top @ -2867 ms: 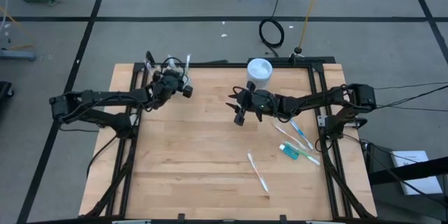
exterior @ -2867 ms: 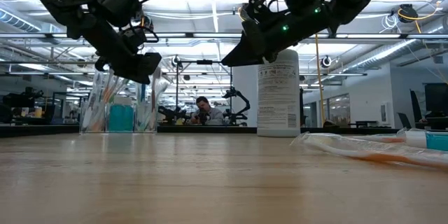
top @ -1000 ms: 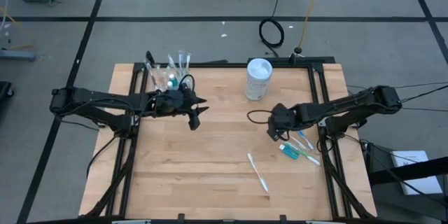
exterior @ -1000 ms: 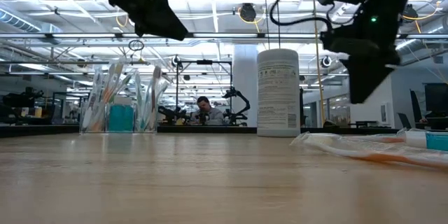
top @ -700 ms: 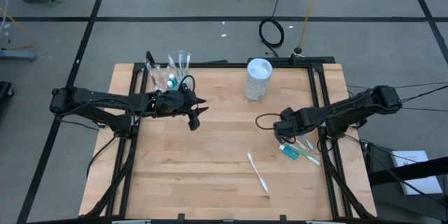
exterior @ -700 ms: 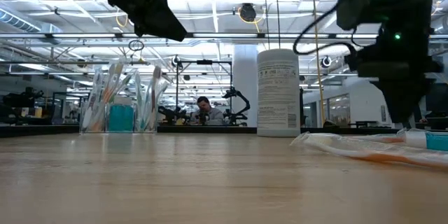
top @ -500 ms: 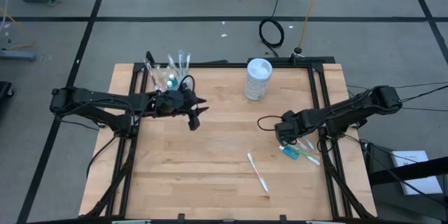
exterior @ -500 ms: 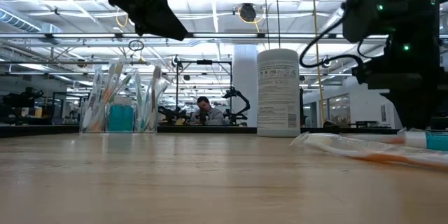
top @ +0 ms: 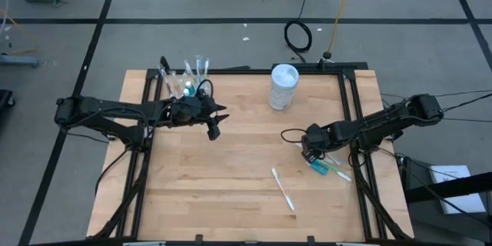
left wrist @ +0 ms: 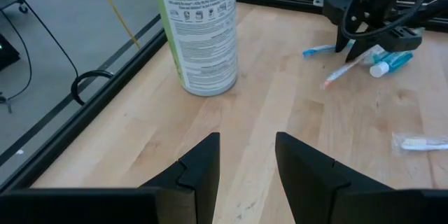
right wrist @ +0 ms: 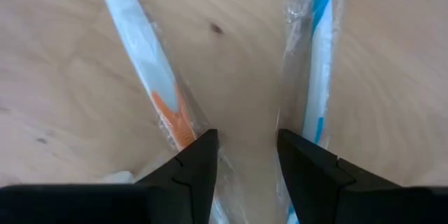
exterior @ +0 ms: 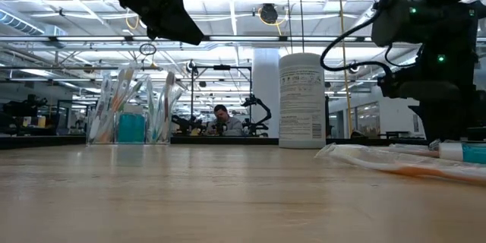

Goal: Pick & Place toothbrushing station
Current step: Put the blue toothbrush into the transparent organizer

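Wooden table (top: 231, 169) inside a black frame, grey floor around it; the low view looks into a workshop where a person (exterior: 221, 120) sits far behind. Clear cup (top: 187, 83) stands at the table's far left corner, full of upright toothbrushes. White container (top: 284, 86) stands at the far edge, middle-right.

Left gripper (top: 214, 128) hangs above the table just inward of the cup, fingers parted, nothing between them.

Right gripper (top: 311, 154) is down at the table near the right edge, fingers parted, straddling bare wood between an orange wrapped toothbrush (right wrist: 148, 84) and a blue wrapped toothbrush (right wrist: 318, 70). Blue toothpaste tube (top: 320, 167) lies just beside. One more wrapped toothbrush (top: 283, 188) lies alone toward the front.
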Motion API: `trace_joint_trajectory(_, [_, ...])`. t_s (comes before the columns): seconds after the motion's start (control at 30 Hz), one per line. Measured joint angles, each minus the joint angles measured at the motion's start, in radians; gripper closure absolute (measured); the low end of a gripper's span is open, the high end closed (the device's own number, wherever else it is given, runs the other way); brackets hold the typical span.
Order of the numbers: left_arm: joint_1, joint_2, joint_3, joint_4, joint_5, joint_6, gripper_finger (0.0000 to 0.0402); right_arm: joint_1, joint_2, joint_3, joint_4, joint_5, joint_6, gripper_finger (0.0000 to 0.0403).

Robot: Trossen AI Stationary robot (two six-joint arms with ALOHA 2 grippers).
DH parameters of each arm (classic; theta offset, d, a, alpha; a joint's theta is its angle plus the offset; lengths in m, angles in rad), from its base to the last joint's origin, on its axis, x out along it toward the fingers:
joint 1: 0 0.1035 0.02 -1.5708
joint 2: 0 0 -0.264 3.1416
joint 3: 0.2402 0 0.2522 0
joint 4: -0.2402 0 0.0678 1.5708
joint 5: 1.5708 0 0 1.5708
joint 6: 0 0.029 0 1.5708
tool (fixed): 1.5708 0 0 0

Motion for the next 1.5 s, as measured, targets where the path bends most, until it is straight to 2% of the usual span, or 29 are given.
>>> trace_joint_trajectory(0.17, [-0.001,0.0,0.0,0.0,0.0,-0.003,0.0256,0.0,0.002,0.0,0.133,-0.005,-0.078,0.0259])
trace_joint_trajectory(0.6, [-0.001,0.0,0.0,0.0,0.0,-0.002,0.0256,0.0,0.0,-0.002,0.481,-0.009,-0.427,0.0259])
trace_joint_trajectory(0.73, [-0.001,0.0,0.0,0.0,0.0,-0.001,0.0256,0.0,-0.033,-0.002,0.45,-0.008,-0.471,0.026])
trace_joint_trajectory(0.9, [-0.001,0.0,0.0,-0.005,0.001,0.0,0.0256,0.002,-0.107,-0.002,0.281,0.003,-0.362,0.0276])
trace_joint_trajectory(1.07, [-0.001,0.0,0.0,-0.011,0.001,-0.001,0.0256,0.001,-0.133,-0.003,0.151,0.102,-0.301,0.0299])
trace_joint_trajectory(1.3, [-0.001,0.0,0.0,-0.011,0.002,-0.037,0.0256,0.001,-0.132,-0.116,0.33,0.088,-0.447,0.031])
trace_joint_trajectory(1.5, [-0.001,0.0,0.0,-0.01,0.002,-0.063,0.0256,-0.015,-0.136,-0.202,0.426,0.043,-0.463,0.031])
